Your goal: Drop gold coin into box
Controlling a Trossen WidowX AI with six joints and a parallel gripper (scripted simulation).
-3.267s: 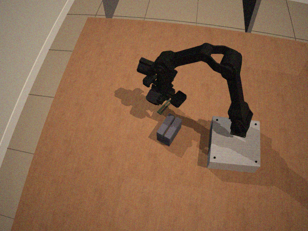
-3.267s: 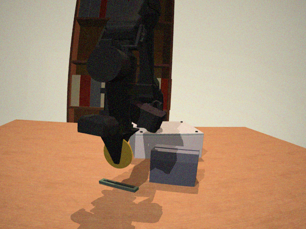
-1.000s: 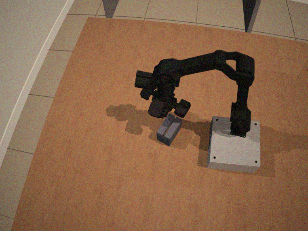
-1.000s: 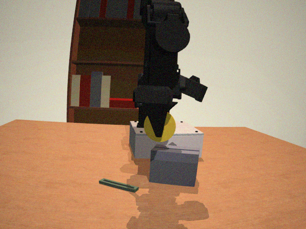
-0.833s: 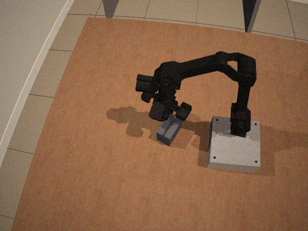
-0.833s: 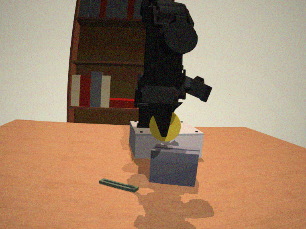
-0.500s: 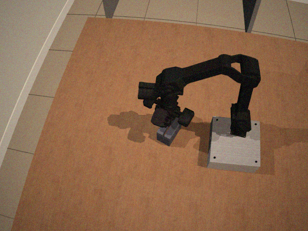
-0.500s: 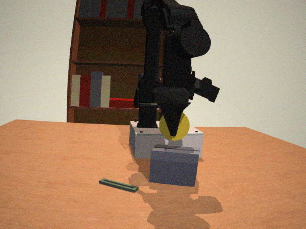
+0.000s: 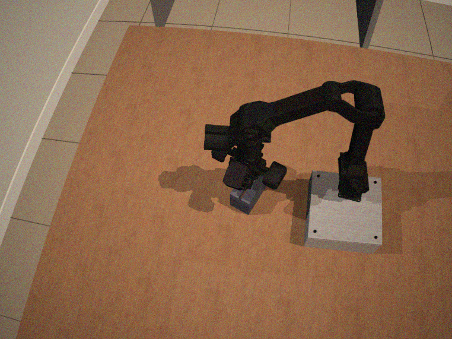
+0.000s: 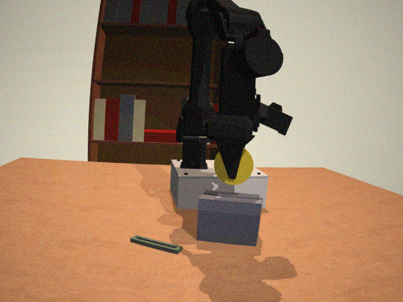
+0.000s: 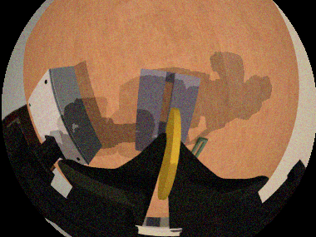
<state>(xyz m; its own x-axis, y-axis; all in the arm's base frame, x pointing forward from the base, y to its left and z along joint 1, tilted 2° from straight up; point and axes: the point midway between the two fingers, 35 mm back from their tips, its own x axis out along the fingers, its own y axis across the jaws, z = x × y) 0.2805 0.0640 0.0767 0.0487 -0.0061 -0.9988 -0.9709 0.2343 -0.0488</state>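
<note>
Behind the orange-brown wooden table top [image 10: 67,198] stands a dark wooden bookshelf [image 10: 97,80] against a pale wall; the black arm rises from a pale grey base block [image 10: 183,188]. Its black parallel-jaw gripper [image 10: 231,175] points straight down, clenched on the thin round gold coin [image 10: 247,167], which hangs on edge in the air just above the closed blue-grey box [image 10: 228,221]; the shallow dark-green holder [image 10: 156,244] lies vacant on the table, apart from the box.

I judge the coin stiff, light and slippery, a smooth metal disc that could pivot or slide between flat pads; the hold sits on its two faces, over the upper and middle part, which leaves the lower rim free to enter the narrow dark slot [image 11: 167,93]; that seems the right place to keep it.

Much is hard to read: from above the wrist hides the coin and half the lid; the side view shows the coin face-on, so its lean cannot be judged; only the wrist view shows its edge [image 11: 170,152] running roughly along the slot, though whether it is centred over it I cannot tell.
</note>
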